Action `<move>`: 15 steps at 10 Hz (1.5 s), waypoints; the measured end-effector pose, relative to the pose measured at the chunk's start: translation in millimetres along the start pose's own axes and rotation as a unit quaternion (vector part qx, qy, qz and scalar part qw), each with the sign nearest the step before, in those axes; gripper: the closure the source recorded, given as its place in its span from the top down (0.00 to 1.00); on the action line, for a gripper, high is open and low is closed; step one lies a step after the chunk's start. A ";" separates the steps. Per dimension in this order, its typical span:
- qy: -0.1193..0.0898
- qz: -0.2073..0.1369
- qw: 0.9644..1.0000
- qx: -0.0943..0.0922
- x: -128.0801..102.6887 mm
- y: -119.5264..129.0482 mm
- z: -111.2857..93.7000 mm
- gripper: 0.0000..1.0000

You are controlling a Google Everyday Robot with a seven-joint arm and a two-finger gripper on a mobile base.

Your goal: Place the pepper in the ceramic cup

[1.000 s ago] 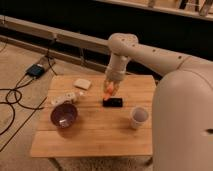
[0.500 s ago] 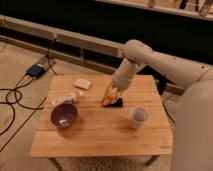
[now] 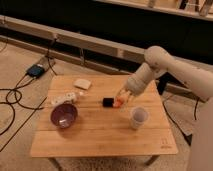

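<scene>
The orange-red pepper (image 3: 120, 103) sits in the tip of my gripper (image 3: 122, 100), which is shut on it. The gripper hangs well above the wooden table (image 3: 100, 135), right of the black block (image 3: 108, 102). The white ceramic cup (image 3: 139, 117) stands upright on the table, a short way below and to the right of the gripper, apart from it. The white arm reaches in from the right.
A purple bowl (image 3: 64, 115) stands at the table's left. A long white object (image 3: 65, 97) and a small white pad (image 3: 82, 83) lie at the back left. Cables and a dark box (image 3: 37, 70) lie on the floor at left.
The arm has swung right with the pepper in the gripper, from above the black block's left side to its right side, closer to the cup.
</scene>
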 end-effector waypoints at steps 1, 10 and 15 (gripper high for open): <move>0.010 0.005 1.000 -0.005 2.2 -9.6 -3.5 0.00; 0.054 0.043 0.996 -0.052 -20.0 -69.4 -5.0 0.00; 0.047 0.043 0.996 -0.064 -44.3 -72.6 -11.4 0.19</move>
